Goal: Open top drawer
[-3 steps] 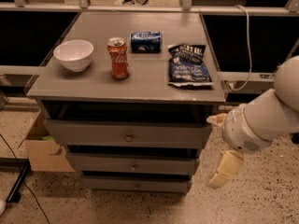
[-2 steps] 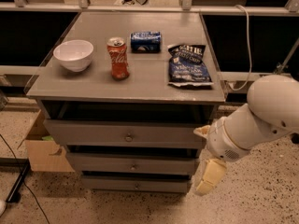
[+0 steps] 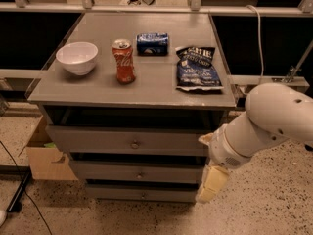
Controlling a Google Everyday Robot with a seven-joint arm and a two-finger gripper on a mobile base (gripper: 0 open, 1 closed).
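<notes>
Gripper point(image 3: 210, 182) hangs low off the cabinet's point(image 3: 98, 172) right front corner, fully open; top drawer point(image 3: 127, 141), shut, sits left of it under a tabletop point(image 3: 156, 84) bearing, left to right, white bowl point(image 3: 77, 58), red can point(image 3: 123, 61), blue packet point(image 3: 152, 43), chip bag point(image 3: 197, 68).

dim warm overhead light (deep shadow under the tabletop point(image 3: 156, 89)), the hand point(image 3: 211, 185) pale at lower right.
</notes>
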